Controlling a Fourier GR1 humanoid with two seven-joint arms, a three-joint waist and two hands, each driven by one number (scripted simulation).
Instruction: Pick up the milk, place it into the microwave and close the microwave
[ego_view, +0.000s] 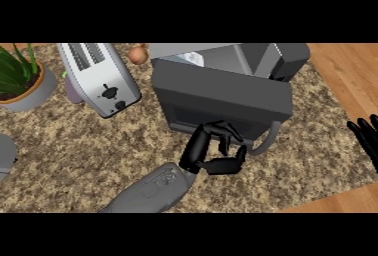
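Observation:
The dark grey microwave (244, 52) stands at the back of the counter, its door (221, 95) swung partway across the opening. A white milk carton (193, 57) shows inside, just behind the door's top edge. My left hand (214, 152) is against the lower front of the door, left of the grey handle (269, 140); its fingers and thumb are curled and hold nothing. My right hand (367, 137) rests open at the right edge, fingers up.
A silver toaster (100, 77) lies left of the microwave, with a potted plant (26, 80) further left. A brown round item (138, 54) sits between the toaster and the microwave. A grey object (4, 155) pokes in at the left edge. Wooden floor borders the counter's right side.

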